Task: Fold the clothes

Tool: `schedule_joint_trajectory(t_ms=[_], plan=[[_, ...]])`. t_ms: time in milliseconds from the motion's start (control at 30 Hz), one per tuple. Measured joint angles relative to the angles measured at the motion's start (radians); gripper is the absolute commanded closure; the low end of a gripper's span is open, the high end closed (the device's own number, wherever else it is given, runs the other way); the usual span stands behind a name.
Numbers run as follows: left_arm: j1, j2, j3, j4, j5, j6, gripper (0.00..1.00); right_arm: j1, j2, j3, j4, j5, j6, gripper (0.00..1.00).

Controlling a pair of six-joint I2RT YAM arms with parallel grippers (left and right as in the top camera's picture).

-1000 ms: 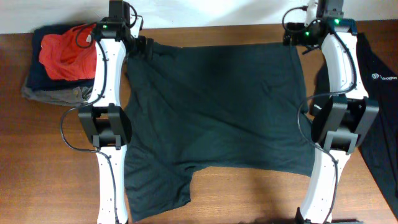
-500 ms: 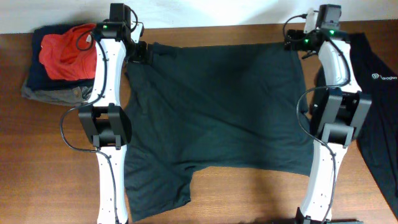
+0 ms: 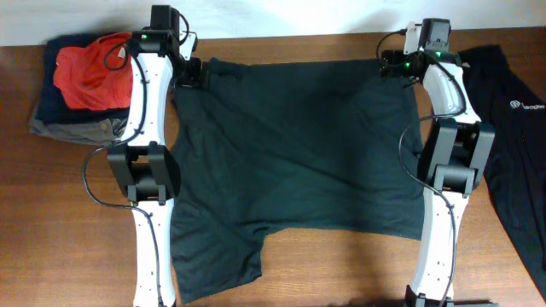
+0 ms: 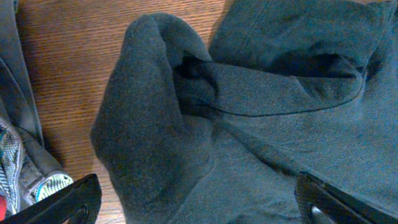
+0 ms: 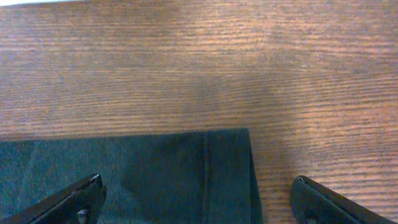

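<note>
A black shirt (image 3: 299,145), one of the clothes, lies spread flat across the table, one sleeve (image 3: 213,264) reaching the near left. My left gripper (image 3: 189,72) stands open over the shirt's far left corner, where the fabric is bunched into a thick fold (image 4: 155,124); its open jaws (image 4: 199,211) sit on either side of the cloth without pinching it. Open too, my right gripper (image 3: 386,64) hovers at the far right corner. In the right wrist view the gripper (image 5: 199,208) straddles the flat hemmed corner (image 5: 186,168). A second black shirt (image 3: 512,153) with a white logo lies at the right edge.
A pile of folded garments, red (image 3: 85,72) on top of navy and grey, sits at the far left, close beside my left arm. Bare wooden table (image 3: 77,213) shows left of the shirt and along the near edge. A white wall borders the far side.
My right arm has swung left, bringing its open gripper over the shirt's far right corner. The left arm and the shirt have not moved.
</note>
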Motion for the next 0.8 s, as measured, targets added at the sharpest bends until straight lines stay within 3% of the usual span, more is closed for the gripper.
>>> schedule_joint_trajectory(t_ms=[300, 433, 733, 800], plan=[[0.0, 0.0, 0.0, 0.001, 0.004, 0.0, 0.01, 0.0, 0.01, 0.004, 0.012, 0.0, 0.0, 0.0], [0.0, 0.0, 0.0, 0.001, 0.008, 0.0, 0.01, 0.005, 0.017, 0.011, 0.018, 0.006, -0.006, 0.12], [0.0, 0.0, 0.0, 0.001, 0.008, 0.0, 0.01, 0.032, 0.024, 0.014, 0.023, 0.085, -0.007, 0.16], [0.0, 0.0, 0.0, 0.001, 0.008, 0.0, 0.01, 0.035, 0.024, 0.016, 0.019, 0.095, -0.003, 0.22]])
